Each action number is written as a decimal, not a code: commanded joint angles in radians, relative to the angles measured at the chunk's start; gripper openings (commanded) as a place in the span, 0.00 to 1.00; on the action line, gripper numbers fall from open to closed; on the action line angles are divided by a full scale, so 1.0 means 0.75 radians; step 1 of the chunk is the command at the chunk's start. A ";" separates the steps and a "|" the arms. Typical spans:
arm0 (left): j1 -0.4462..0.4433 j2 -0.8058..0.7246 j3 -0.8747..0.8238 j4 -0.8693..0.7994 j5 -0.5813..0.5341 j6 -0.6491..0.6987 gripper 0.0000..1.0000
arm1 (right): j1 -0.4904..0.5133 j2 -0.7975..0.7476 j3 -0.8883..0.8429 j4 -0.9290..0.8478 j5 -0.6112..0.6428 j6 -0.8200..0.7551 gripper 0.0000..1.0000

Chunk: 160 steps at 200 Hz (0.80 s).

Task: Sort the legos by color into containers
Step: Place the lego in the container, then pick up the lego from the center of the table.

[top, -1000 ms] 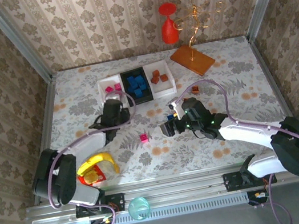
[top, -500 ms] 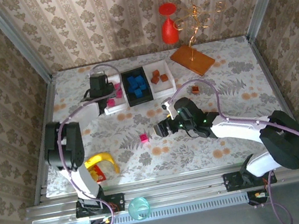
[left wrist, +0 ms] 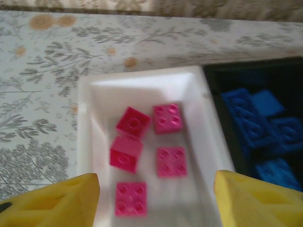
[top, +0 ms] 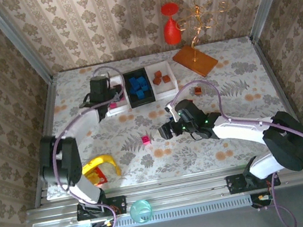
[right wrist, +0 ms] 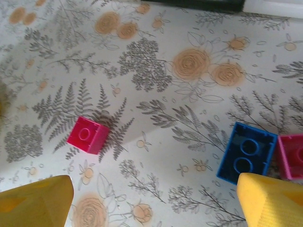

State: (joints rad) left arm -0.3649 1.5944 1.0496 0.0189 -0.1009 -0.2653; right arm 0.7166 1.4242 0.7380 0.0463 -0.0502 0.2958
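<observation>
1. Three trays are set side by side in a row at the far part of the table [top: 244,109], each with its long axis running near to far. They are the left white tray [left wrist: 142,92], the black tray [top: 140,102] and the right white tray [top: 166,90].
2. A blue brick [right wrist: 247,152] is seen on the table, hollow underside up. In the right wrist view its long axis runs roughly top to bottom, tilted a little. A cropped magenta brick [right wrist: 291,156] lies just beside it. A lone magenta brick [right wrist: 87,135], hollow underside up, lies well apart from both.
3. Five magenta bricks [left wrist: 171,161] are counted in the left white tray. Several blue bricks [top: 138,85] are piled in the black tray, and no sure count can be made. About three brown-orange bricks [top: 166,78] are seen in the right white tray. One stray brown-orange brick [top: 198,90] lies on the table, near and to the right of the trays.
4. The left gripper [left wrist: 156,198] is held over the left white tray. Its yellow fingers [left wrist: 57,201] are spread wide, with nothing gripped or touched.
5. The right gripper [right wrist: 154,198] is held above the middle of the table. Its fingers are wide apart and nothing is held.
</observation>
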 commanded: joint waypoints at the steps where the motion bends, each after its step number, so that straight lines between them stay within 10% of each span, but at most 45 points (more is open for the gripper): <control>1: -0.078 -0.144 -0.184 0.025 0.136 -0.055 0.71 | 0.002 -0.084 0.024 -0.091 0.082 -0.087 0.92; 63: -0.395 -0.418 -0.514 -0.099 0.122 -0.284 0.79 | -0.084 -0.235 -0.013 -0.203 0.206 -0.104 0.96; 160: -0.700 -0.148 -0.517 -0.100 -0.144 -0.500 0.81 | -0.168 -0.348 -0.059 -0.197 0.217 -0.120 1.00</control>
State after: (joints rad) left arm -0.8783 1.4372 0.6392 -0.0601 -0.1600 -0.5850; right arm 0.5934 1.1603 0.7097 -0.0917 0.1024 0.2111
